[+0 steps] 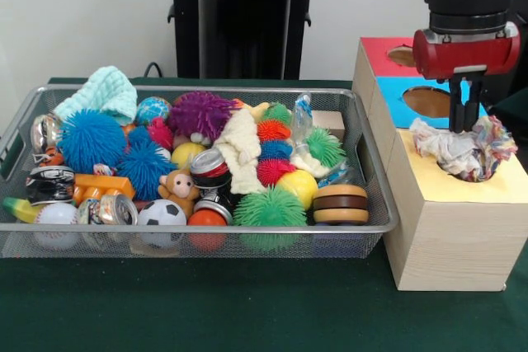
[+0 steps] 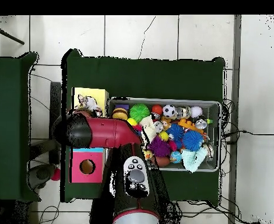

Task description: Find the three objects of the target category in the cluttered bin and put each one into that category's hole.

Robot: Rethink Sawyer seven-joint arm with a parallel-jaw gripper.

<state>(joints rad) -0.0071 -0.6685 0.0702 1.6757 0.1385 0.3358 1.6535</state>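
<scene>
One rope toy (image 1: 464,147), white with multicolour frayed strands, sits in the mouth of the yellow-surround hole (image 1: 495,177) on top of the pale wood-grain box (image 1: 450,241). Part of it bulges above the rim; the lower part is hidden inside the cut-out. The gripper (image 1: 465,125) hangs straight down over it from the red and black arm (image 1: 467,14), with the dark fingers (image 1: 455,105) close together and their tips at the top of the toy. Whether they are pinching the fabric or only touching it cannot be told from the front view; in the overhead view the arm (image 2: 104,133) covers that spot, and only a scrap of the toy (image 2: 88,104) shows at the yellow patch (image 2: 90,93).

Behind the yellow section, the blue-surround cut-out (image 1: 426,101) and the red-surround cut-out (image 1: 402,55) lie further along the same box.

Wire mesh bin (image 1: 375,204) stands just beside the box on the green table cover (image 1: 247,311). Contents are crowded: blue spiky balls (image 1: 91,139), purple spiky ball (image 1: 201,114), green spiky ball (image 1: 269,208), mint knitted cloth (image 1: 103,95), cream cloth (image 1: 242,150), small football (image 1: 161,213), toy monkey (image 1: 179,187), several tins (image 1: 210,162), toy burger (image 1: 340,204)

No further rope toy can be made out among the clutter
</scene>
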